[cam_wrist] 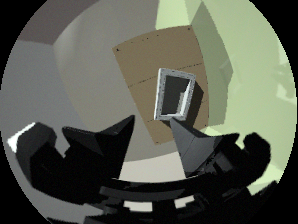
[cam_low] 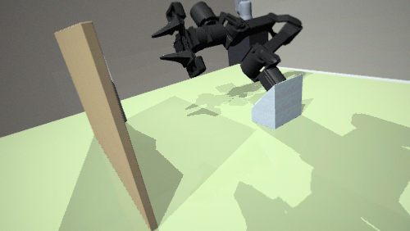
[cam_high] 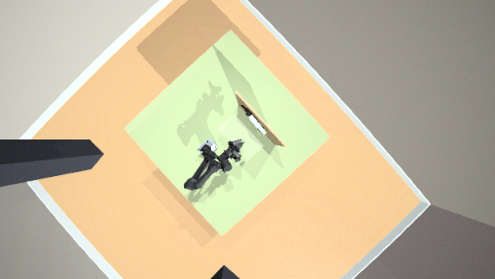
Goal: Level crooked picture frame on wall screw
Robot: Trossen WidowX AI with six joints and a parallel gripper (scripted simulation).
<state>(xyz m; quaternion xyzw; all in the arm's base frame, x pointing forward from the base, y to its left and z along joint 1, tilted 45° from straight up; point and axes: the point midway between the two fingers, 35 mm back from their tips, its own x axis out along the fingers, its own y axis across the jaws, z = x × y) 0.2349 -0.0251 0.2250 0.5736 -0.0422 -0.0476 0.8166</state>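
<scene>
Looking at the upright wooden board [cam_high: 273,136] [cam_low: 96,82] [cam_wrist: 145,65], can make out the picture frame [cam_high: 254,124] [cam_low: 118,100] [cam_wrist: 159,95] on its face, on the side toward the robot. Judging by the wrist view, hanging crooked against the board: turned clockwise relative to the board's top edge and seams, with the left end higher on the board and the right end lower. Also seen there, to the right of the frame's middle opening, a dark shadow across the board. Out in front of the board, well apart from it in the exterior view, can see the pincer [cam_high: 241,149] [cam_low: 157,47] [cam_wrist: 153,118], open and empty, with both fingers spread and pointed toward the board. Overlapping the frame's lower edge with one fingertip in the wrist view, yet not touching either frame or board. Behind the pincer, farther from the board, can follow the bent black arm [cam_high: 200,173] [cam_low: 283,34] back down to a pale wedge-shaped block [cam_high: 210,144] [cam_low: 287,102]. Beneath board and arm, can see the green tabletop [cam_high: 173,119] [cam_low: 205,164] [cam_wrist: 255,50], and around it, farther from the board, an orange surface [cam_high: 376,198].
</scene>
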